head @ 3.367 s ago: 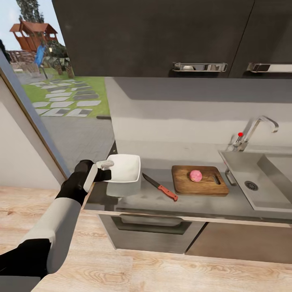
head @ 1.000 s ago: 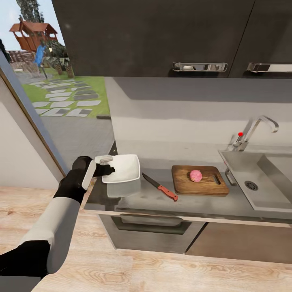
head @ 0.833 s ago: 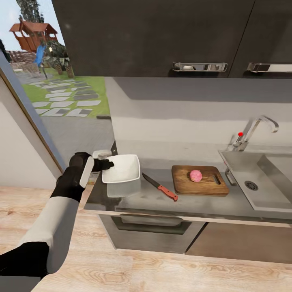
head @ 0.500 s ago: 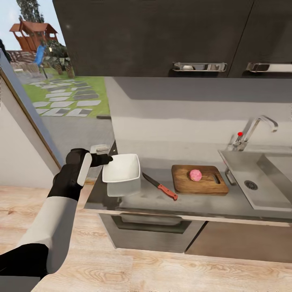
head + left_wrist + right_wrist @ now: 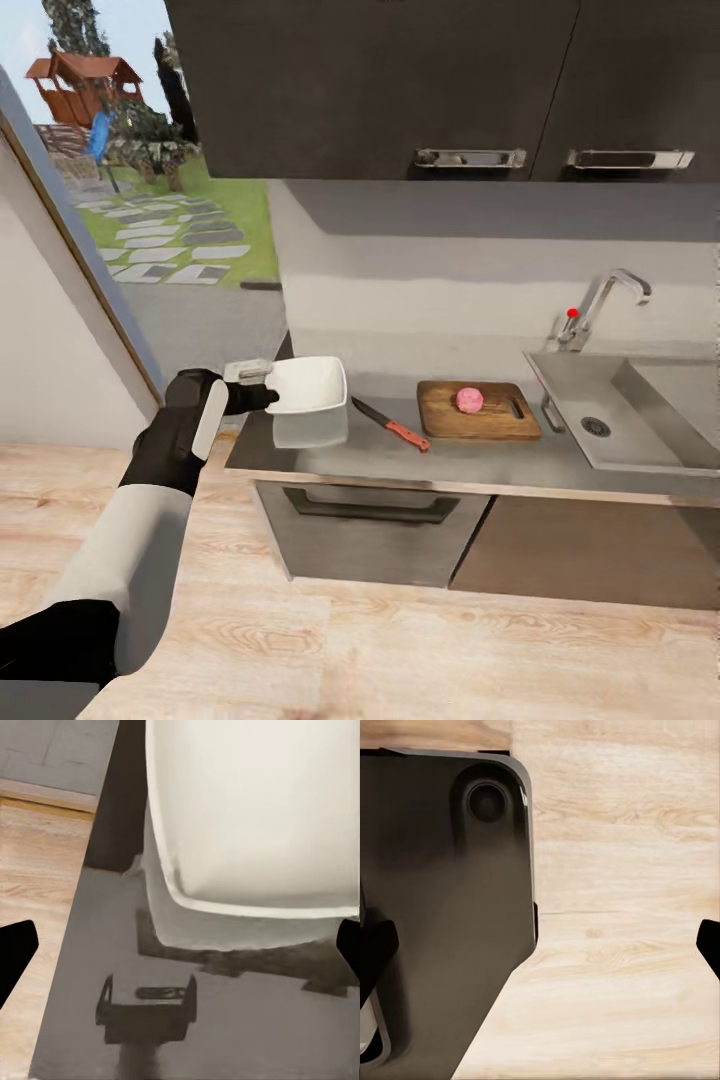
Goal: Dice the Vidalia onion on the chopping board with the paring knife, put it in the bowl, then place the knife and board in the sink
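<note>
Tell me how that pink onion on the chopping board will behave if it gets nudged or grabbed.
The onion looks round and smooth, so a nudge would probably roll it across the flat chopping board. It sits whole and uncut, so it is likely firm. Its curved skin may slip between jaws.

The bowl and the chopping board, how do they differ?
The bowl is white, deep and squarish; the board is brown wood, flat and rectangular. The bowl stands at the counter's left end beside the left gripper; the board lies nearer the sink. The bowl looks empty; the board carries the onion. Both rest on the counter, the knife between them.
</note>
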### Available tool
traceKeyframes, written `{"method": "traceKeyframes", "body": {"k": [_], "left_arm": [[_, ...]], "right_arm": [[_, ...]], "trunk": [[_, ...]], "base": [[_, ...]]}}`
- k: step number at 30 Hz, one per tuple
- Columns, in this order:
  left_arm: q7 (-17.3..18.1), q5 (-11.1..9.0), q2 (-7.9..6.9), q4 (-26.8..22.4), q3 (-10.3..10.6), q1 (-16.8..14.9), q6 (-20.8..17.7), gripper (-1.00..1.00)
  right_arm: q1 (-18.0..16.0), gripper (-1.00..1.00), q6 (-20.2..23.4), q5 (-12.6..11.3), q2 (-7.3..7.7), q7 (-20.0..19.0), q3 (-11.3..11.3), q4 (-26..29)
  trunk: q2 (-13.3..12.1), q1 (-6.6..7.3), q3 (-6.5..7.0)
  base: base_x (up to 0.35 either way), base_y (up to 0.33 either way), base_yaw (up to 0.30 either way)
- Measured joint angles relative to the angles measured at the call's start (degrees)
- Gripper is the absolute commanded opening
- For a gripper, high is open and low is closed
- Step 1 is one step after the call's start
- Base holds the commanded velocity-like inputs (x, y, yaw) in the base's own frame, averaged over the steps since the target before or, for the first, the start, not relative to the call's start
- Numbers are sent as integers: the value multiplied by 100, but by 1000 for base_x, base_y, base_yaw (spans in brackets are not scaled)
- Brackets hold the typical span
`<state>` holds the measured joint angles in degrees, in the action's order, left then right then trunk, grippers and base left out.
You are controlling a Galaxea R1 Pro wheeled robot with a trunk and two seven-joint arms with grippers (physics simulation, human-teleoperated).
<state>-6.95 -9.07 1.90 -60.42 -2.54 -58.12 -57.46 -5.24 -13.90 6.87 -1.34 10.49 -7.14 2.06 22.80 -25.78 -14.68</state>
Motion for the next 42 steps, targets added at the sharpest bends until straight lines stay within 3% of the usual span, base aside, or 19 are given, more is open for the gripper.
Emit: {"method": "traceKeyframes", "body": {"k": [14, 31, 34, 38, 39, 42], "left_arm": [[0, 2, 2, 96, 7, 8, 2, 100], [-5, 2, 22, 358, 10, 231, 37, 100], [-2, 2, 34, 388, 16, 256, 42, 100], [10, 0, 43, 584, 170, 335, 63, 100], [19, -6, 48, 769, 328, 460, 242, 100], [21, 2, 49, 1027, 394, 611, 599, 100]], "right_arm": [[0, 100, 0, 0, 4, 0, -1, 0], [0, 100, -6, -6, 1, 0, -2, 17], [0, 100, -163, -2, 3, 0, -2, 23], [0, 100, -448, -1, -2, -1, -6, 22], [0, 100, -555, -3, -1, 0, -21, 38], [0, 100, -592, -6, 3, 3, -30, 120]], "trunk": [[0, 0, 0], [0, 0, 0], [0, 0, 0], [0, 1, 0], [2, 1, -2], [1, 2, -1]], "base": [[-330, 0, 0], [-329, 0, 0], [-320, 0, 0], [-255, 0, 0], [-152, 0, 0], [-78, 0, 0]]}}
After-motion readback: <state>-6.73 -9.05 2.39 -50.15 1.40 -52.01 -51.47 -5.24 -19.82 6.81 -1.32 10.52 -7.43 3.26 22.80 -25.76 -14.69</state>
